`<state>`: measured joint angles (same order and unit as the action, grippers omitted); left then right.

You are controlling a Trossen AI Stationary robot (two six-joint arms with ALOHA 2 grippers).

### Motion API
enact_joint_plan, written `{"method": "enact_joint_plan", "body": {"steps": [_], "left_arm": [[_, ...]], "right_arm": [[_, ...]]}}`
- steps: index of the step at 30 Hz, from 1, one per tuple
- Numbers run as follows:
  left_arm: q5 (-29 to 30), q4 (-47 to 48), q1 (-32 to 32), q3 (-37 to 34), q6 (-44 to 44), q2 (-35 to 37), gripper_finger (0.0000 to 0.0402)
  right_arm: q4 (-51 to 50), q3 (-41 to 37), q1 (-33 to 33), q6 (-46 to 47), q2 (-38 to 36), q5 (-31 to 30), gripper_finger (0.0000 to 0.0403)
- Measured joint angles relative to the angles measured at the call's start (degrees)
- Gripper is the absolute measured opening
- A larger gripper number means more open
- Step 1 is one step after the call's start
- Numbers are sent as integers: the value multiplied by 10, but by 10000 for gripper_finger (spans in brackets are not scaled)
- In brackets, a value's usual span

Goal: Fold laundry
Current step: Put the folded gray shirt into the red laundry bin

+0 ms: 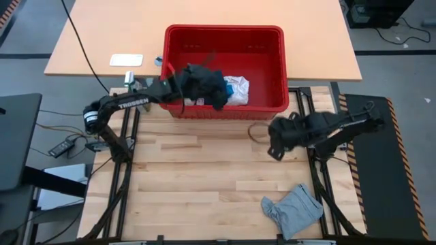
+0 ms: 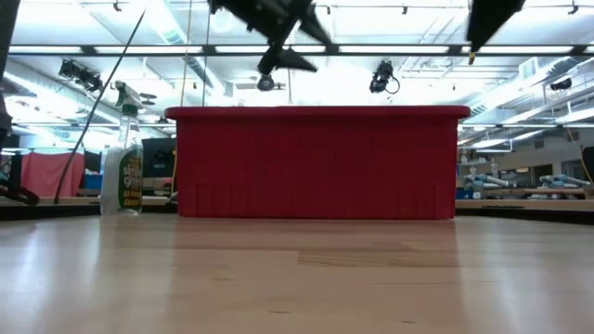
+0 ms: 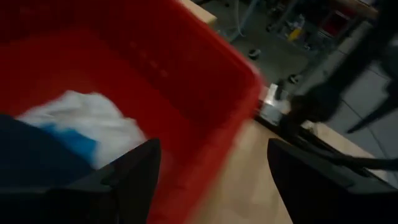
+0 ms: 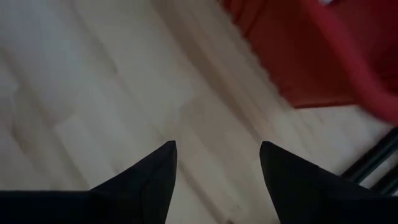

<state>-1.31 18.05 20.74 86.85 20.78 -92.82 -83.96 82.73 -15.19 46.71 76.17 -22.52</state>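
The red basket (image 1: pixel 272 68) stands at the table's far middle. Inside it, a dark navy cloth (image 1: pixel 204 85) lies heaped by the near wall, and a white crinkly cloth (image 1: pixel 236 88) lies beside it on the right. My left gripper (image 1: pixel 178 83) hovers open over the basket's near left part. In the left wrist view the navy cloth (image 3: pixel 31 162) is beside one finger, and nothing is between the fingers of my left gripper (image 3: pixel 212 146). A grey cloth (image 1: pixel 293 211) lies crumpled on the table near the front right. My right gripper (image 4: pixel 217 149) is open above bare wood, in front of the basket's right end.
A spray bottle (image 2: pixel 122 158) stands left of the basket. A small white flat object (image 1: pixel 126 60) lies on the orange table beyond. A thin cable loop (image 1: pixel 257 131) lies near the right gripper. Bare wood (image 1: pixel 197 177) spreads across the table's middle and left.
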Motion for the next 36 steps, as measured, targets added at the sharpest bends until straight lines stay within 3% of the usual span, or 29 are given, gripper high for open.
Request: {"method": "enact_joint_plan", "body": {"steps": [10, 17, 21, 27, 30, 36], "left_arm": [[176, 5, -177, -1, 87, -14, 295], [184, -4, -237, -1, 128, -31, 295], [184, -11, -243, -1, 155, -45, 295], [182, -21, -250, -1, 201, -56, 295], [181, -20, -257, -1, 204, -56, 295], [181, -17, -273, -1, 207, -56, 295]], "right_arm": [[15, -142, -208, 231, -19, -44, 236], [195, -255, -323, 334, -22, 154, 236], [348, -326, -376, 403, -22, 215, 236], [478, -394, -425, 520, -17, 214, 236], [486, -419, -434, 541, 5, 213, 236], [550, -461, -399, 505, 55, 236, 236]]}}
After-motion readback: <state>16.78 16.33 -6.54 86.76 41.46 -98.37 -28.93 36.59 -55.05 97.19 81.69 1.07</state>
